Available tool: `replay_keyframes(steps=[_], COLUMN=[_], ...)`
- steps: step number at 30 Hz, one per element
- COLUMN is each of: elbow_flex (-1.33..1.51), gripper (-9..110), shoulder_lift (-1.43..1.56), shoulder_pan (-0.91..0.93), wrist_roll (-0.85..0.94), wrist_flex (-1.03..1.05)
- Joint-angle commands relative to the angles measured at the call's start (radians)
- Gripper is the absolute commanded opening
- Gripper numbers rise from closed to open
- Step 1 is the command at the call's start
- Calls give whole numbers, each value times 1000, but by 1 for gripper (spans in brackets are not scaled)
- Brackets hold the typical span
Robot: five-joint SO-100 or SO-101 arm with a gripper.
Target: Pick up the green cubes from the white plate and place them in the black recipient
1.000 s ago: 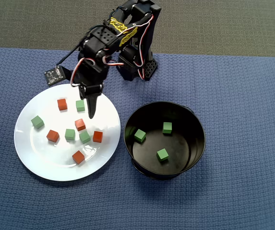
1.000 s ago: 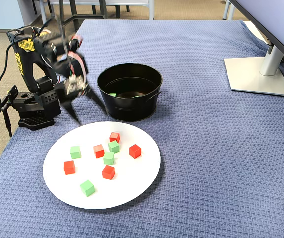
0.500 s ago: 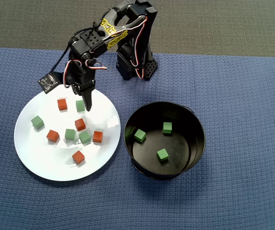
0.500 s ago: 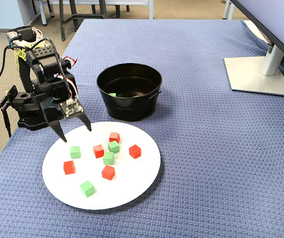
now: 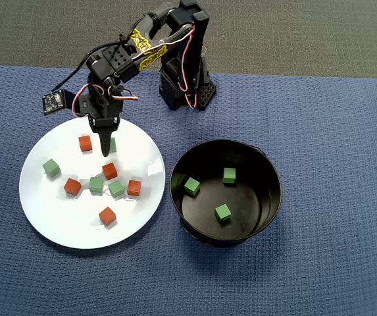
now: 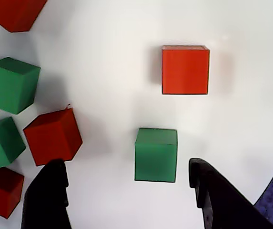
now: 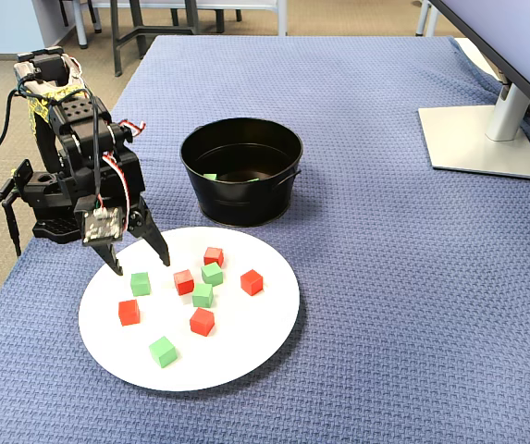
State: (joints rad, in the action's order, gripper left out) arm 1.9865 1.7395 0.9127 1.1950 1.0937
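Wrist view, gripper (image 6: 126,191) part open and empty, green cube (image 6: 156,154) just ahead between its fingertips, on white plate (image 6: 112,57)

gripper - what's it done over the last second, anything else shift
The gripper shifted a little and came down over the far side of the white plate, to hang open over the green cube nearest the arm's base, one finger to each side. It has taken hold of nothing. All cubes on the plate stay put, as do the three green cubes in the recipient.
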Motion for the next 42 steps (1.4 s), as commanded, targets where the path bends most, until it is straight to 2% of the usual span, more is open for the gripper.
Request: replay_keyframes(steps=[1,25,33,42], elbow_flex=[-25,143,189,241], gripper=[24,26,20,20], shoulder_lift=[-9,-37,-35,-18], shoulder_pan=[20,-5,-35,-52], wrist_roll=[-55,23,43,54], wrist_flex=[-31,-184,-227,-281])
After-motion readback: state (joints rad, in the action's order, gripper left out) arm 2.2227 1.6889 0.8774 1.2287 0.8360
